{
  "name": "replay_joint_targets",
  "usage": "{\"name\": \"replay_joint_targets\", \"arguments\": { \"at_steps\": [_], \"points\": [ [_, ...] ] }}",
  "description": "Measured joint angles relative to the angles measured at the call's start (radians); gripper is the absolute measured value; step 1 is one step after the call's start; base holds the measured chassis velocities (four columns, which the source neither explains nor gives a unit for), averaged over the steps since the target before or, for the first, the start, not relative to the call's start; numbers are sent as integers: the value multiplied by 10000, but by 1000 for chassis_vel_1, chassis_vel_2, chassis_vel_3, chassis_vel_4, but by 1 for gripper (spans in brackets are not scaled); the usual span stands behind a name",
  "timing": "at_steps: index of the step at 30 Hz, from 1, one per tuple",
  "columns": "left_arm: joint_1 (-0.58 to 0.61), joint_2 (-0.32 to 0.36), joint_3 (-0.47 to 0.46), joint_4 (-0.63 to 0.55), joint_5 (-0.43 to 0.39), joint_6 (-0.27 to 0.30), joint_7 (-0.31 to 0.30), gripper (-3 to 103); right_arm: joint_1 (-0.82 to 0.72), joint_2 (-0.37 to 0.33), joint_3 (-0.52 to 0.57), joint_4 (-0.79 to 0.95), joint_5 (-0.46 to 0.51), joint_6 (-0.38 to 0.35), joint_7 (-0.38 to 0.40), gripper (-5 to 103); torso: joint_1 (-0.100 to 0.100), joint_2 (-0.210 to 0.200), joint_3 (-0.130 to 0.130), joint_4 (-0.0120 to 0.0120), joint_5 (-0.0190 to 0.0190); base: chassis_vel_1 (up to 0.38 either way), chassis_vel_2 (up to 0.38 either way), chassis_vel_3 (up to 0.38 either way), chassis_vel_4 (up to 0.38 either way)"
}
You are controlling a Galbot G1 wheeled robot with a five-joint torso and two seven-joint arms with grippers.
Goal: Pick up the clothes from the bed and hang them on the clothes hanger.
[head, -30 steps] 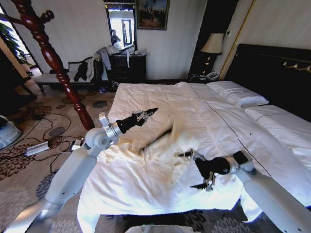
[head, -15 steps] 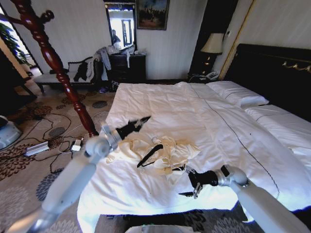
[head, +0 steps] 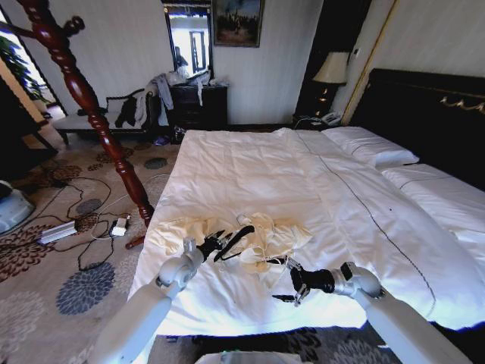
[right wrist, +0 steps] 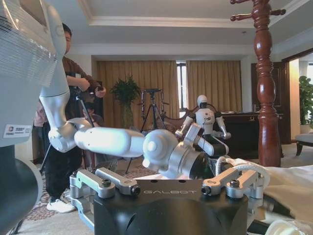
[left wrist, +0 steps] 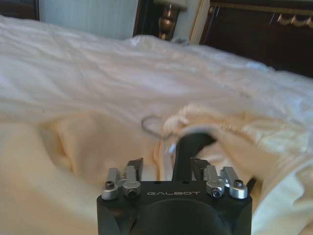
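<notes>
On the near left part of the bed (head: 250, 159), the clothes (head: 261, 236) lay crumpled with the clothes hanger (head: 233, 242) partly inside them. The left hand (head: 215, 244) sat at the hanger's arm, fingers parted around it; the right hand (head: 285, 280), also parted, hovered near the hem. Gripping the rigid black arm, not the thin limp cream fabric, seemed wisest.

— Where are your hands?
— My left hand (head: 221, 242) touches the clothes hanger (head: 233, 243) lying on the clothes (head: 274, 236). My right hand (head: 287, 281), fingers spread, hovers beside them over the bed (head: 250, 163).
</notes>
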Motion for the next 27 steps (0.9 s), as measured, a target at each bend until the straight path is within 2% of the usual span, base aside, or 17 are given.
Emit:
{"name": "replay_joint_targets", "arguments": {
  "at_steps": [3,7,9,10,11,17,22,27],
  "points": [
    [-62,-198,187,306,277,-20,-19,74,121,44,-75,-110,7,33,66,100,0,0,0,2,0,0,0,0,0],
    [-162,-302,319,388,315,-22,-5,77,155,51,-86,-166,33,75,86,100,0,0,0,1,0,0,0,0,0],
    [-233,-319,408,406,341,-21,1,68,134,43,-76,-174,54,121,86,100,0,0,0,0,0,0,0,0,0],
    [-233,-319,408,406,341,-21,1,68,134,43,-76,-174,54,121,86,100,0,0,0,0,0,0,0,0,0],
    [-266,-321,443,412,390,-20,1,62,111,26,-54,-176,64,149,86,100,0,0,0,0,0,0,0,0,0],
    [-299,-285,377,86,845,-19,-54,52,-11,-43,68,-215,118,277,33,100,1,0,0,0,-1,0,0,0,0],
    [-280,-48,368,-310,872,-11,-87,56,-36,-25,105,-282,168,337,7,100,0,0,0,1,0,0,0,0,0],
    [-452,-126,732,72,1108,-9,-69,57,8,58,26,-340,167,344,6,100,1,0,0,1,0,0,0,0,0]
  ]
}}
